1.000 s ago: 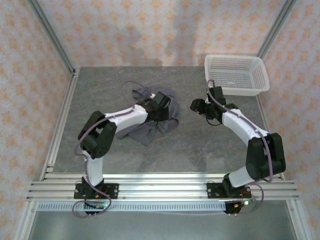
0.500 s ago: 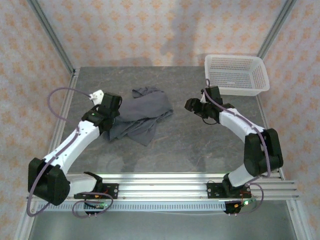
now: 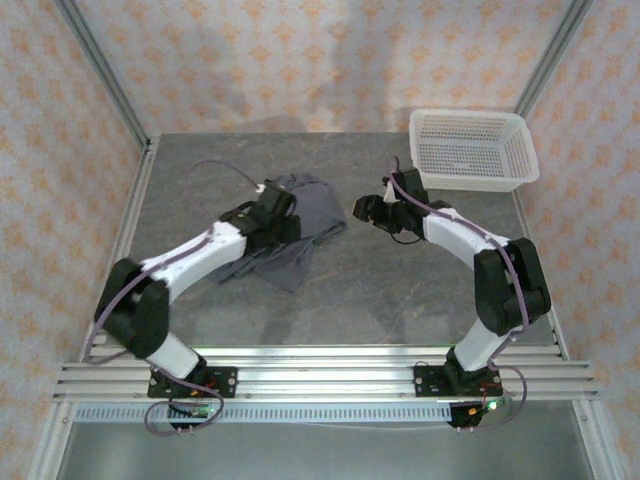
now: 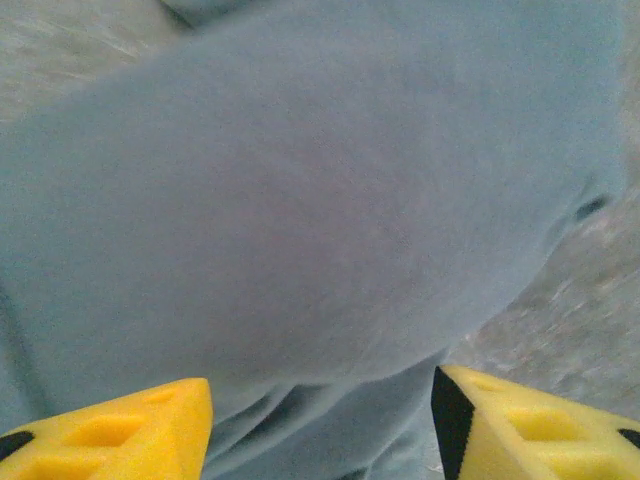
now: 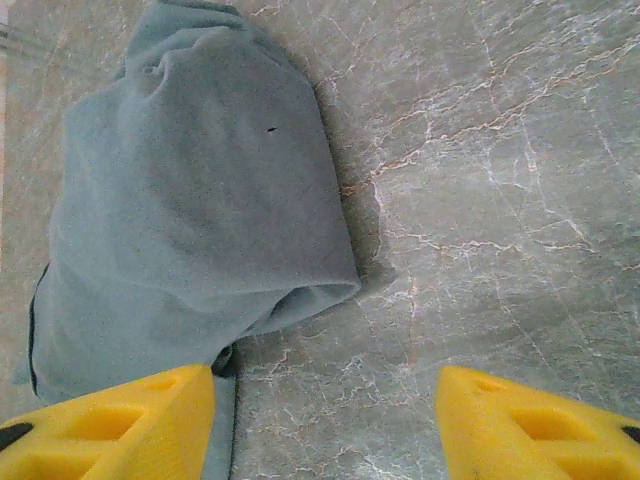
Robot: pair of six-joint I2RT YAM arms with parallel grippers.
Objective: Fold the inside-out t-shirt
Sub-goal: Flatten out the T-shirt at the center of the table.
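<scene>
The inside-out t-shirt (image 3: 318,212) lies crumpled in a dark slate-grey heap at the middle of the table. My left gripper (image 3: 283,212) hovers over its left part. In the left wrist view the cloth (image 4: 300,200) is close and blurred, and my left gripper (image 4: 320,420) stands open with folds lying under the gap. My right gripper (image 3: 362,210) sits just right of the heap. The right wrist view has a rounded fold of the shirt (image 5: 190,200) at the left, while my right gripper (image 5: 325,410) is open over bare table.
A white mesh basket (image 3: 470,150) stands at the back right corner. The grey marble table (image 3: 400,290) runs bare in front of the shirt. Aluminium rails (image 3: 330,375) line the near edge, and patterned walls close off the sides.
The left arm swung out to the left, came back over the shirt, and its jaws went from shut to open. The right gripper crept left toward the heap. The shirt shifted slightly left.
</scene>
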